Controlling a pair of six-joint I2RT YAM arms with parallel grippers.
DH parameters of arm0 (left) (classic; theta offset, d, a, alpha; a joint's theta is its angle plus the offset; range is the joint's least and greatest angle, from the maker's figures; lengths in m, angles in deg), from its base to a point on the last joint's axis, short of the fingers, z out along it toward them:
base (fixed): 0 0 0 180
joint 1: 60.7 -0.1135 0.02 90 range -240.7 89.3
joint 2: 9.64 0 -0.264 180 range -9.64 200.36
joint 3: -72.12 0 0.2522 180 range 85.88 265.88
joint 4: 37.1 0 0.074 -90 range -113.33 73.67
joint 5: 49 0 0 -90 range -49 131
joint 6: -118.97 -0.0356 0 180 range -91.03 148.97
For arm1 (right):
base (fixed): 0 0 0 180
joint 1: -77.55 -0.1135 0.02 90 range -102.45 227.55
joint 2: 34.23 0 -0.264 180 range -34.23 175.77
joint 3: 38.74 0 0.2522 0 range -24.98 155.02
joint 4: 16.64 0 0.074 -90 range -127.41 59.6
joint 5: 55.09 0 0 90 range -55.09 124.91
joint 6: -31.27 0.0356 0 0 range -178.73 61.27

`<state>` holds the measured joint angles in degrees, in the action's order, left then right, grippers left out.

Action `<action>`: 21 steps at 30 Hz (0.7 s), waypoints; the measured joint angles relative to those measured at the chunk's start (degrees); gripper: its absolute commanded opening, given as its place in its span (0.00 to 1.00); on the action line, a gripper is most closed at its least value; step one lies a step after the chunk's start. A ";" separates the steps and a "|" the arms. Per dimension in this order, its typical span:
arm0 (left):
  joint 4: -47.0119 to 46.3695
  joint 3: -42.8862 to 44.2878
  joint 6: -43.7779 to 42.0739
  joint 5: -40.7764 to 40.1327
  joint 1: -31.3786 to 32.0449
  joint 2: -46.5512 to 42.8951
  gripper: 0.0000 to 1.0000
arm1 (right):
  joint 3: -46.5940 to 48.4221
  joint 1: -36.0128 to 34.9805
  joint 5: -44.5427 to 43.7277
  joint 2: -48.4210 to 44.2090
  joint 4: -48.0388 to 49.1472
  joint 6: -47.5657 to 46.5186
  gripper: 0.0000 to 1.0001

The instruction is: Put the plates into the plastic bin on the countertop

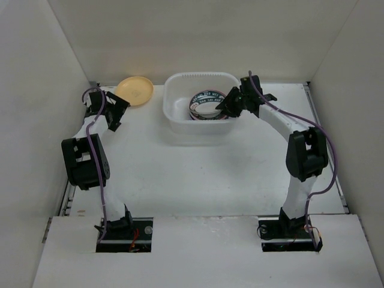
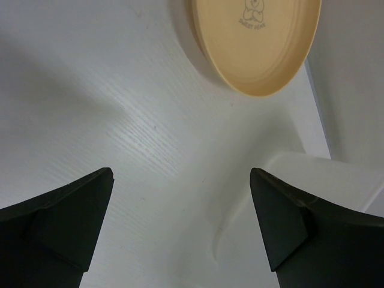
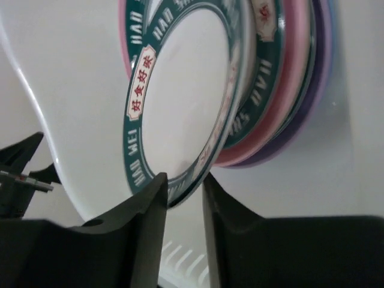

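Observation:
The plastic bin (image 1: 180, 123) stands at the back middle of the countertop (image 1: 198, 174) and holds a leaning stack of plates. The front one is white with a teal patterned rim (image 3: 180, 96), (image 1: 207, 103); pink (image 3: 289, 78) and purple (image 3: 319, 90) plates lie behind it. My right gripper (image 3: 185, 180), (image 1: 225, 107) reaches into the bin from the right, its jaws slightly apart, with the teal-rimmed plate's lower rim between the fingertips. A yellow-orange plate (image 1: 134, 90), (image 2: 258, 42) lies on the countertop left of the bin. Just short of it, my left gripper (image 2: 181, 180), (image 1: 115, 114) hangs wide open and empty.
White walls close the countertop at the back and on both sides. The yellow-orange plate sits near the back left corner. In the left wrist view the bin's corner (image 2: 324, 174) shows behind the right finger.

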<state>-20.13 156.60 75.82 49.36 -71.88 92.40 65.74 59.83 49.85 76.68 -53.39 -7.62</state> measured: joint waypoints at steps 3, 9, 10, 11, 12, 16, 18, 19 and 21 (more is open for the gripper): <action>-1.46 1.97 0.24 0.44 -0.13 2.80 1.00 | 0.11 0.00 -1.07 -1.66 0.50 -1.18 0.71; -4.61 5.81 1.07 0.92 -0.13 9.14 0.99 | -0.98 -0.33 -5.29 -8.87 -2.03 -4.79 0.85; -4.94 6.56 1.31 1.05 -0.13 10.38 0.99 | -1.81 -0.33 -5.84 -10.49 -2.19 -5.09 0.85; -5.25 7.26 1.55 1.11 -0.15 11.58 0.98 | -2.71 -0.33 -6.25 -12.31 -2.38 -5.35 0.86; -5.44 7.87 1.88 1.20 -0.17 12.66 0.97 | -3.54 -0.33 -6.56 -13.97 -2.38 -5.57 0.86; -5.95 11.17 3.10 1.51 -0.17 17.57 0.92 | -7.26 -0.22 -7.41 -20.57 -2.34 -6.38 0.86; -6.78 13.53 3.85 1.81 -0.17 19.50 0.90 | -9.31 0.13 -7.67 -23.54 -2.27 -6.60 0.86; -7.17 14.75 4.17 1.95 -0.17 20.46 0.88 | -10.47 0.28 -7.74 -24.98 -2.32 -6.62 0.85; -7.80 16.63 4.79 1.92 -0.17 22.23 0.83 | -12.72 0.83 -7.89 -27.43 -2.25 -6.64 0.85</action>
<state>-27.94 173.23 80.61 51.29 -72.05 114.63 53.02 60.66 41.96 49.25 -55.64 -14.26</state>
